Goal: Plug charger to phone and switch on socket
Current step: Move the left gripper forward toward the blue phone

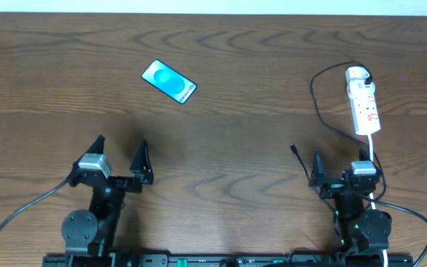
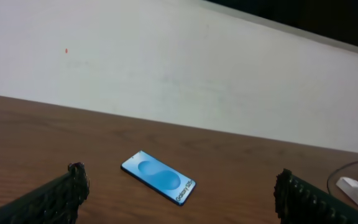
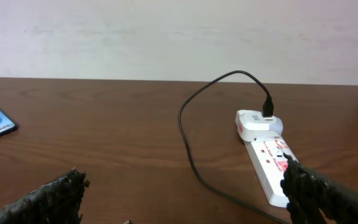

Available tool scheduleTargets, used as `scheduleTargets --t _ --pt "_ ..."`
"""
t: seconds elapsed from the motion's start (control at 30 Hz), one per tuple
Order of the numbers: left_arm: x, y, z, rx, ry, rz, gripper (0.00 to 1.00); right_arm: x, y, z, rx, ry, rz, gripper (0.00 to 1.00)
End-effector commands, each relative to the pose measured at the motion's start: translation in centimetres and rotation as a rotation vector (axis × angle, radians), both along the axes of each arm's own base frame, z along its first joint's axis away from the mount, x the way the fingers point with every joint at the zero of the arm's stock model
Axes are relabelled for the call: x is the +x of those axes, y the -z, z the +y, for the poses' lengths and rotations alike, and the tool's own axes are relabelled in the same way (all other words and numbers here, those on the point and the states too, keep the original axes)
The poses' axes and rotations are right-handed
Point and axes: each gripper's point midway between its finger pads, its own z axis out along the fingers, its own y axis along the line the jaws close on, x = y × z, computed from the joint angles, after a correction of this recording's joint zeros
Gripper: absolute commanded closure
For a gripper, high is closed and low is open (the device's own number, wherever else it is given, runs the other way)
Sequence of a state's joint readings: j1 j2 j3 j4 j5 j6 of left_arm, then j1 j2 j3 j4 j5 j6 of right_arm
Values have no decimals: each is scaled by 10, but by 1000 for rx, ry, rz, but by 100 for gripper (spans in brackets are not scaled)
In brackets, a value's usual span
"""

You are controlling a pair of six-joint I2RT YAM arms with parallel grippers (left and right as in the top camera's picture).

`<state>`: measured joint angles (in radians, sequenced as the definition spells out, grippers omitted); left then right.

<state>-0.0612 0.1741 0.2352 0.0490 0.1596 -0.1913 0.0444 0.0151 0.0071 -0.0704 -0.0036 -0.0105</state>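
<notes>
The wooden worktop [image 1: 236, 67] carried everything. The left gripper [image 1: 121, 141] and right gripper [image 1: 339, 156] stood released, empty. The socket [image 1: 364, 107] lay ahead of the right gripper, the phone [image 1: 169, 81] screen-up beyond the left gripper. The charger [image 1: 313, 93] curved from the socket's far end, its tip loose near the right gripper.

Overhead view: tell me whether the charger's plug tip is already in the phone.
No, the charger ends in a free black tip lying far to the right of the phone, not touching it.

Black charger [image 3: 181, 122] beside white socket [image 3: 264, 159]
</notes>
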Motion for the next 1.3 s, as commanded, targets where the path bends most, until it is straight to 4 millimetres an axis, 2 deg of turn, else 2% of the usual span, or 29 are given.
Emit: scheduleTargets --t 0.0,0.4,0.5,0.63,0.73,0.77,0.97,1.13,1.27 --pt "10 -19 -4 -10 16 32 2 0 1 -1 6 6 4 1" --pt "74 -37 -8 28 17 221 2 0 1 -1 6 6 4 1" --pt "89 -33 -9 32 17 304 2 0 1 -1 6 6 4 1" --pt "97 -8 -9 41 19 464 2 0 1 -1 6 6 4 1" --pt "94 19 -9 46 20 574 2 0 1 -1 6 6 4 1" --pt "88 37 -9 49 23 649 2 0 1 -1 6 6 4 1" --pt "57 87 -7 57 23 900 2 0 1 -1 6 6 4 1" --pt "29 112 -11 -15 13 1071 2 0 1 -1 6 6 4 1" --pt "23 117 -19 -53 50 1113 2 0 1 -1 6 6 4 1"
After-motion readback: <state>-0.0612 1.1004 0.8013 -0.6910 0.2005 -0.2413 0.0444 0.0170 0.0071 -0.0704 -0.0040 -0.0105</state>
